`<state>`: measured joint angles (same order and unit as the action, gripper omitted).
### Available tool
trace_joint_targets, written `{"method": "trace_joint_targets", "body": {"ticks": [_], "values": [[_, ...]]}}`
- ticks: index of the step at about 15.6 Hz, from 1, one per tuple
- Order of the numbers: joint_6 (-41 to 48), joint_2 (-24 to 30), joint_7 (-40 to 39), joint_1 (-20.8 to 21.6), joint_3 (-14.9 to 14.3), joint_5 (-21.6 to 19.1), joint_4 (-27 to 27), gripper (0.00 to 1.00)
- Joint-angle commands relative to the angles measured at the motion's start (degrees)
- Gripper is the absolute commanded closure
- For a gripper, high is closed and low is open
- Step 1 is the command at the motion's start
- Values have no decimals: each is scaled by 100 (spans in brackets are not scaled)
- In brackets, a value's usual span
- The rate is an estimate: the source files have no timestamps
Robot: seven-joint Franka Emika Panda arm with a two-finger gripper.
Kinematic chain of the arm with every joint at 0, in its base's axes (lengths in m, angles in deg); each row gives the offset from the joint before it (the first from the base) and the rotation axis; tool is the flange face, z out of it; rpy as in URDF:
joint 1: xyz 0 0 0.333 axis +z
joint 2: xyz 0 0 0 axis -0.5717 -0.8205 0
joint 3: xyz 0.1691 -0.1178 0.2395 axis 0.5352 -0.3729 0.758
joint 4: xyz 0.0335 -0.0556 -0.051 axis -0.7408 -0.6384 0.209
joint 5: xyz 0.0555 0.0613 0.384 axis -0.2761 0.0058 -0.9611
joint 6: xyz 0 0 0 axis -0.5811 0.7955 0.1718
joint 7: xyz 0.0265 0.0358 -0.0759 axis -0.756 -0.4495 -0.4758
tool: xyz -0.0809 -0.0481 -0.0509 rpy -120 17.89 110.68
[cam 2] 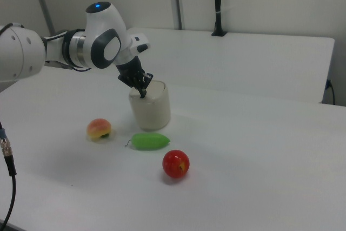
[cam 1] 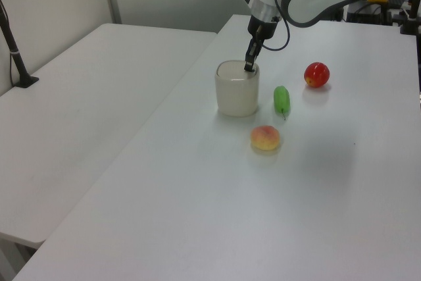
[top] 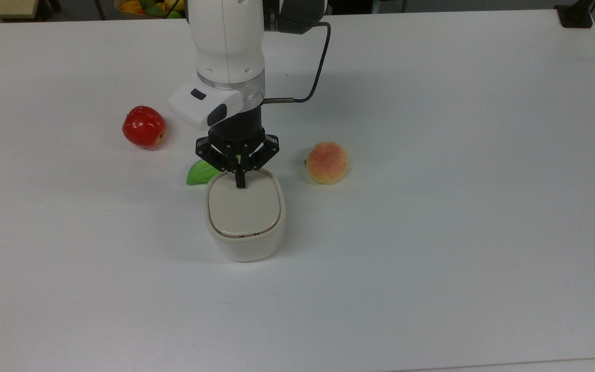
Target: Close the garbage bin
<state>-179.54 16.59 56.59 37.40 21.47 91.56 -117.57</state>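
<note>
The garbage bin (top: 245,227) (cam 1: 237,93) (cam 2: 151,106) is a small cream-white rounded-square tub in the middle of the white table. Its beige lid (top: 245,209) lies flat on the rim. My gripper (top: 239,183) (cam 1: 248,67) (cam 2: 142,94) is shut, with nothing between the fingers. Its black fingertips point down at a slant and press on the lid's far edge in the top view.
A red apple (top: 144,126) lies at the top view's left. A green fruit (top: 200,171) sits just behind the bin, partly under my gripper. A peach (top: 327,163) rests to the bin's right. A bowl of fruit (top: 145,6) stands past the table's far edge.
</note>
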Motion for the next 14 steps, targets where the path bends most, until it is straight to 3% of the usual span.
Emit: {"method": "trace_joint_targets", "body": {"ticks": [1,9,14], "values": [[85,-93,30,72,-59,107,-71,100],[646,425,48,89,-50,46,34,100],[2016,1074,136,98,-50,90,87,100]]}}
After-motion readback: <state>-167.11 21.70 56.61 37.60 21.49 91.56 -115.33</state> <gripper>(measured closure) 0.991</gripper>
